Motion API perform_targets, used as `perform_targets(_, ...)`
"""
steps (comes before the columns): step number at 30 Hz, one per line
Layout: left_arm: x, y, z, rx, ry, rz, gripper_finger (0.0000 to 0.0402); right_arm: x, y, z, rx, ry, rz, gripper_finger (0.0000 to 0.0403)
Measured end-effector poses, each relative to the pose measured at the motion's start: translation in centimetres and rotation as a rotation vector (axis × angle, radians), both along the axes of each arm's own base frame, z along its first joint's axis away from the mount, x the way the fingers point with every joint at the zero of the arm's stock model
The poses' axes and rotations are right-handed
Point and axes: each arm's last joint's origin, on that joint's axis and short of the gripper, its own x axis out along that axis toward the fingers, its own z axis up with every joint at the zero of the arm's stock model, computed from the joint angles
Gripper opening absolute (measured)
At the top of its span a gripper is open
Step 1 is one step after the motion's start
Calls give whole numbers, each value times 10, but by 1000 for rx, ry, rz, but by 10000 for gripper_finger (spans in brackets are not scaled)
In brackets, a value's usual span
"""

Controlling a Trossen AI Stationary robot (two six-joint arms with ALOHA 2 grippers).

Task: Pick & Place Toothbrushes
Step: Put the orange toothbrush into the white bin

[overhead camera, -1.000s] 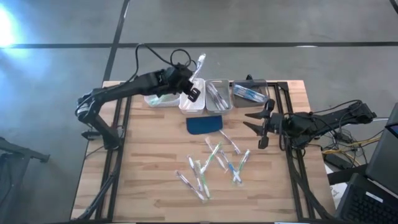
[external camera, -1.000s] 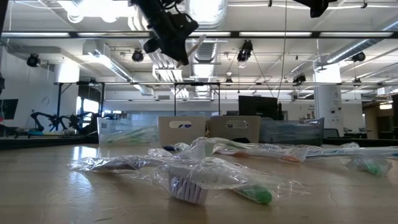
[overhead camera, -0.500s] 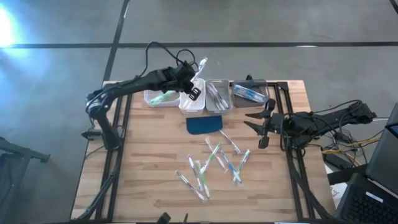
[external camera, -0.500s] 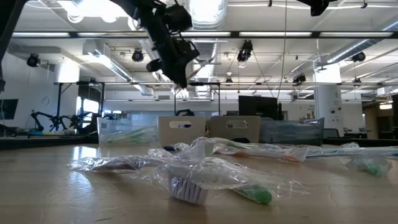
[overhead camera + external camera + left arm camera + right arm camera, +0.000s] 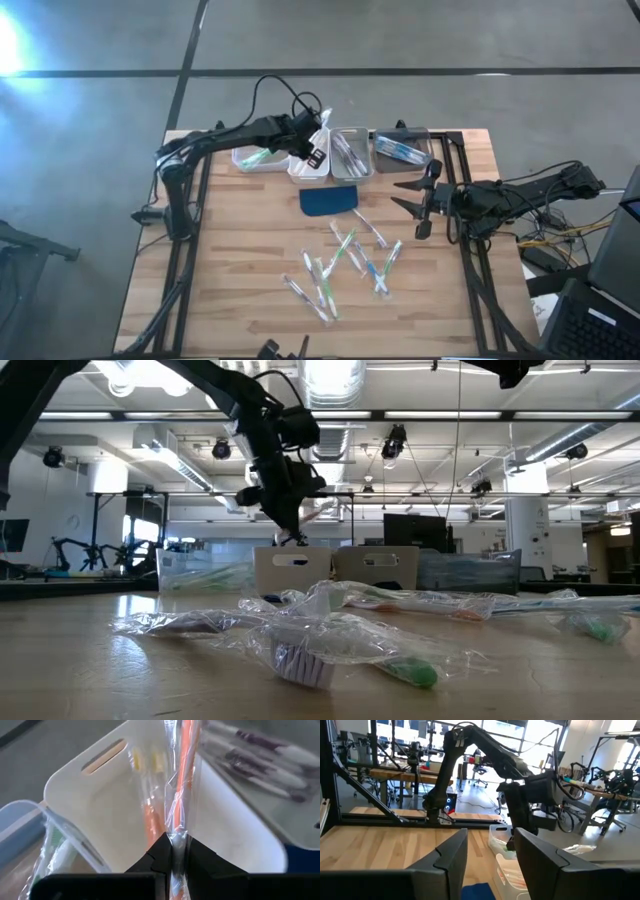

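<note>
Nearest in the low view, wrapped toothbrushes [image 5: 340, 650] scattered mid-surface [image 5: 240, 260], details blurred by crinkled plastic. Farther back, left gripper [image 5: 176, 851] pinched on an orange wrapped toothbrush [image 5: 182, 780] over the white bin [image 5: 309, 166], lower end hidden; right gripper [image 5: 415, 205] parted, empty, near the right edge. Neighbouring bins [image 5: 352, 155] holding more, hard to count.

Bright ceiling lights [image 5: 330, 375] glare above the table, and the nearest wrapped toothbrush [image 5: 330, 655] beneath them sits slightly soft.
</note>
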Motion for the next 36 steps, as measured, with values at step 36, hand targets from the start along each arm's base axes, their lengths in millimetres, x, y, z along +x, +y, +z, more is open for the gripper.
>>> perform_targets(36,-8,4,-37,-128,77,56,37,0,0,-1,-2,11,0,105)
